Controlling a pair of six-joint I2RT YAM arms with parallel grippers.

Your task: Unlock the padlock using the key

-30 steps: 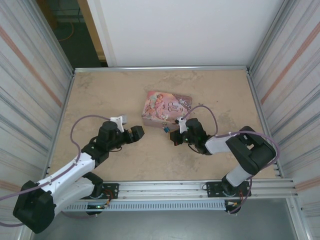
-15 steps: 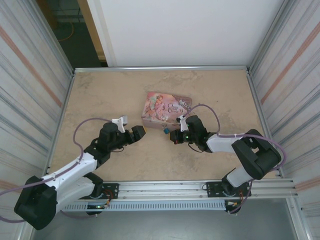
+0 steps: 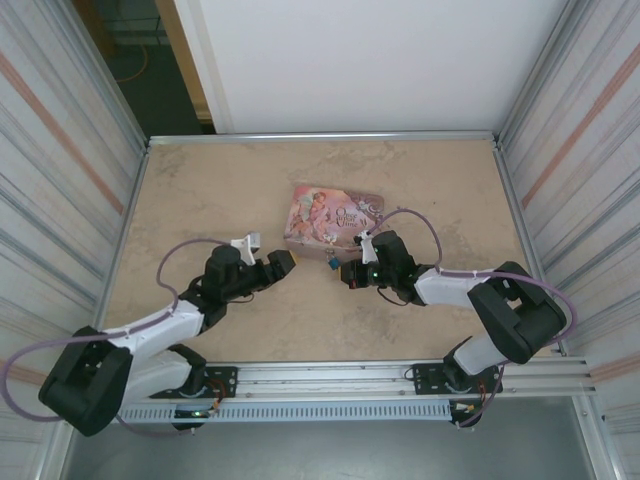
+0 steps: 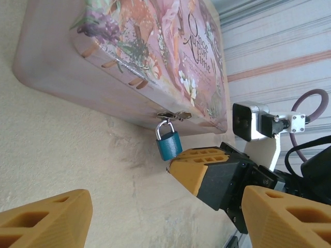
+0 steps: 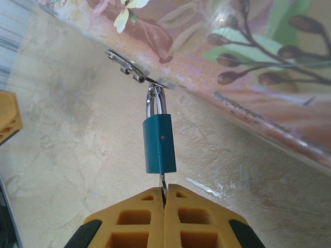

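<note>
As left hand (image 3: 283,262) nears, padlock (image 3: 329,256) hangs.

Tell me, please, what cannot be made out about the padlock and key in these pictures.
- Right wrist view: the key shows only as a metal sliver; the shut right gripper hides the rest.
- Same view: the keyhole under the padlock is out of sight, so insertion depth is unclear.
- Top external view: the padlock is too small to tell whether its shackle is locked.

Top ext: high, behind arm bases, looking down on whole table (image 3: 200,190), far off. L wrist: low over tabletop, rolled sideways, fairly close, facing pink tin (image 4: 150,31) front. R wrist: v. close, facing padlock (image 5: 159,143) + key (image 5: 163,182). Shared by all three: padlock, tin front.
</note>
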